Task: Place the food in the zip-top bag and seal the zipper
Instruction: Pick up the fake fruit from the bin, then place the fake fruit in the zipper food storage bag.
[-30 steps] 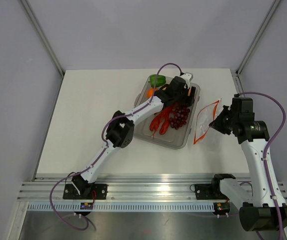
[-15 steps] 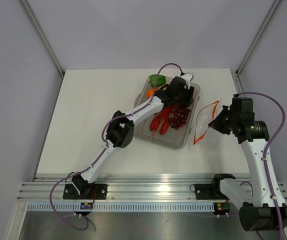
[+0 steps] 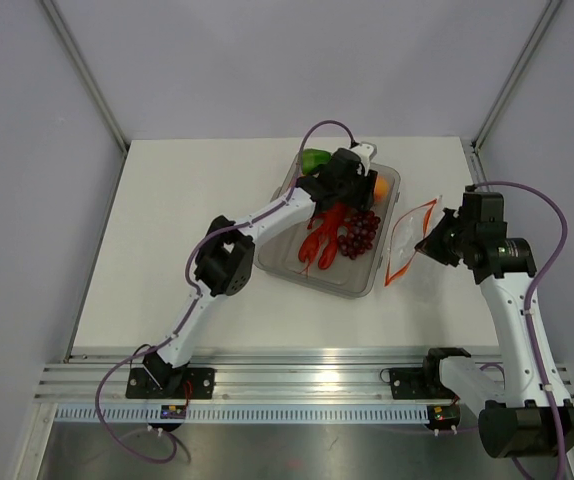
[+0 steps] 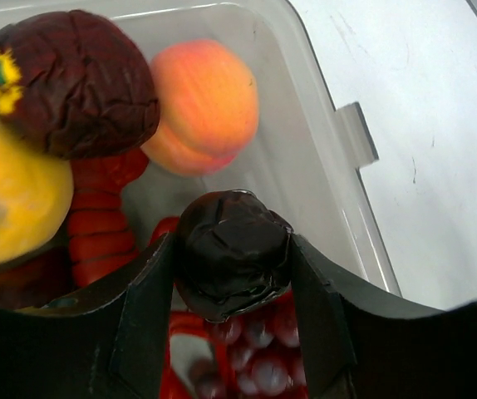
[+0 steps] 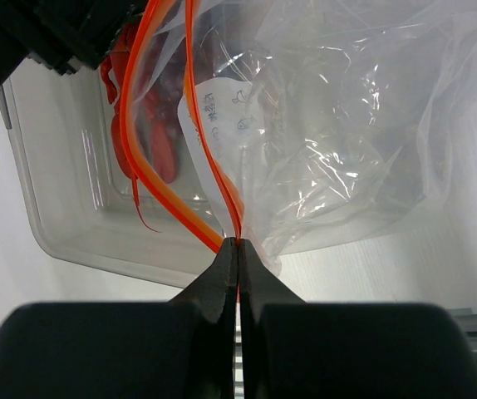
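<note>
My left pincer [image 4: 232, 274] is clamped on the dark plum [image 4: 230, 249], a finger against each flank. Just beneath it lie the purple grapes [image 4: 259, 353] and the red lobster [image 4: 97, 229]. Beyond the tips sits the peach [image 4: 205, 100], and all of it is inside the clear tray [image 4: 330, 174].

My right pincer [image 5: 238, 264] is pressed together on the middle of one side of the zipper [image 5: 162, 179]. The zip-top bag [image 5: 346, 125] stands ahead of it with its mouth parted and, as far as I can see, nothing inside.

I judge this to be the pick of a first piece. Next I'd lift the plum clear of the tray wall, carry it across to the right pincer, and release it between the two orange strips. That gap looks narrow, so the aim must be careful.
</note>
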`<control>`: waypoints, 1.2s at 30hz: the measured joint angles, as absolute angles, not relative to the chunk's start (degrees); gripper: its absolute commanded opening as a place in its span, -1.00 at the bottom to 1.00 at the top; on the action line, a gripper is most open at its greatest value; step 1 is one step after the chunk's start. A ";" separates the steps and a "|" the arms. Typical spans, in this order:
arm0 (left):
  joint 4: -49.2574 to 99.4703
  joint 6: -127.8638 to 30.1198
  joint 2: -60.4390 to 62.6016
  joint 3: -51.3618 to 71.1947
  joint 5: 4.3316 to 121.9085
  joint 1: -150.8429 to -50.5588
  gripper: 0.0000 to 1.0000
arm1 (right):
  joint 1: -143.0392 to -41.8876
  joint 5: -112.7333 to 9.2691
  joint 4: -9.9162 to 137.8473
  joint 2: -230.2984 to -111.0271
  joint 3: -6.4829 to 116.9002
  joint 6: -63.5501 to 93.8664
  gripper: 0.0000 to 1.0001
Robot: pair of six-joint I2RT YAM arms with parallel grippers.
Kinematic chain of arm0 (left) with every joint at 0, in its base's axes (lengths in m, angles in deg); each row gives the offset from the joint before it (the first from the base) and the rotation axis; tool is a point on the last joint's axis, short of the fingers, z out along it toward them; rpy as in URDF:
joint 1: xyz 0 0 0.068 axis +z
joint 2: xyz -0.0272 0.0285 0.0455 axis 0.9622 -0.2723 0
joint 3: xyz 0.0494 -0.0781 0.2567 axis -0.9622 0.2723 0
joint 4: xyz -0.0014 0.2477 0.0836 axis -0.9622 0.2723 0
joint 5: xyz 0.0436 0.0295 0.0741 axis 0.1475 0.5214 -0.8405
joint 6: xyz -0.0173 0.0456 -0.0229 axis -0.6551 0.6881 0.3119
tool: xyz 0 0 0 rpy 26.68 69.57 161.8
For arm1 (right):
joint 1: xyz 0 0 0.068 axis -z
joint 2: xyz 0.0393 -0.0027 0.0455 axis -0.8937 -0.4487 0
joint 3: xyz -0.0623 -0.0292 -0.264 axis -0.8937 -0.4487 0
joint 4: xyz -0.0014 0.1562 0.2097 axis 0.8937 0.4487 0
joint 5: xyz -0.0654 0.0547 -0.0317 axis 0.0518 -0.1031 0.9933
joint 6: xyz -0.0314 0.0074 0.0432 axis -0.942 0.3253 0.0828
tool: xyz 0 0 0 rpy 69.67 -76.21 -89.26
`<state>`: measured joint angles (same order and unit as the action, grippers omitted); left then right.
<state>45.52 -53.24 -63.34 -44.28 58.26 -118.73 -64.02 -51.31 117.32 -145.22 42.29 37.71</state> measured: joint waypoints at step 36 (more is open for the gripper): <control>32.36 -71.05 -36.35 -17.61 89.75 -118.34 -1.00 | -64.02 -68.60 104.19 -162.75 46.21 39.39 -1.00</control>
